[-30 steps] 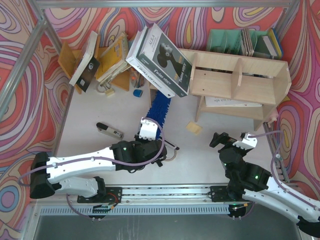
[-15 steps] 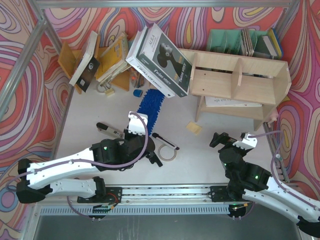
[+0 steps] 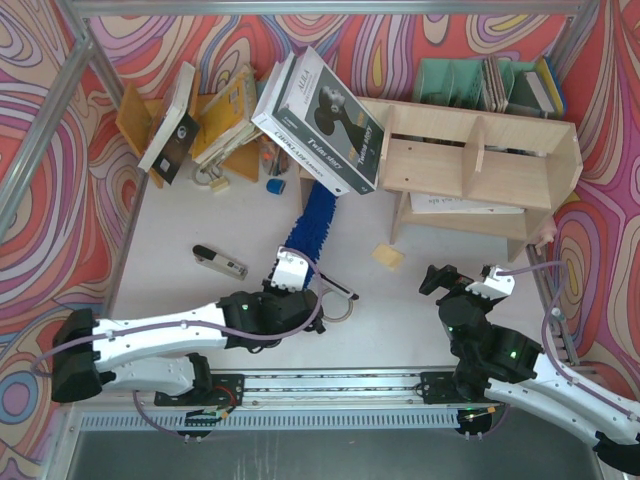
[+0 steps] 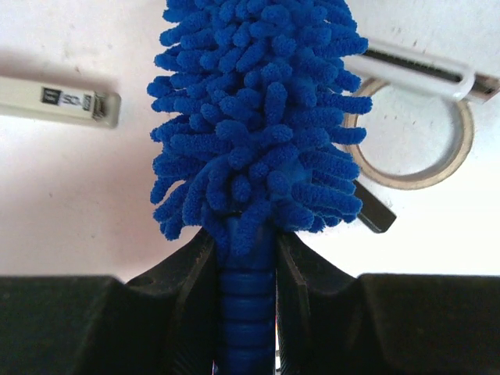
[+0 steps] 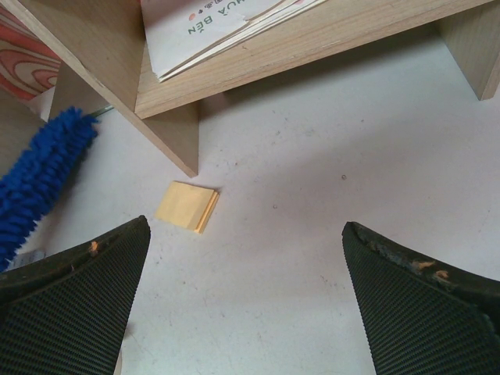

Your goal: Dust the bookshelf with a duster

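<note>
Duster (image 3: 315, 212) swung right in clamped left jaws; right jaws spread near "BÊN" sheet (image 5: 205, 35).

You have one fluffy blue chenille duster (image 3: 312, 220), one pale plywood bookshelf (image 3: 520, 175), one cream stapler (image 3: 220, 263), one beige tape ring (image 4: 410, 181), one yellow paper pad (image 5: 187, 207), and perhaps four leaning books (image 3: 320, 120).

On your white worktop (image 3: 170, 230) you have a grey stapler (image 3: 219, 262) lying left of a roll of tape (image 3: 338, 308), a slim pen-like item (image 4: 414, 69) across the roll's rim, and a small yellow pad (image 3: 387, 256) well apart to the right. At the back left, books (image 3: 228, 110) lean in an orange-brown rack (image 3: 135, 112) beside a big black-and-white book (image 3: 320, 120), with a small blue object (image 3: 275, 186) near them; a green file holder (image 3: 450, 80) stands at the back right
</note>
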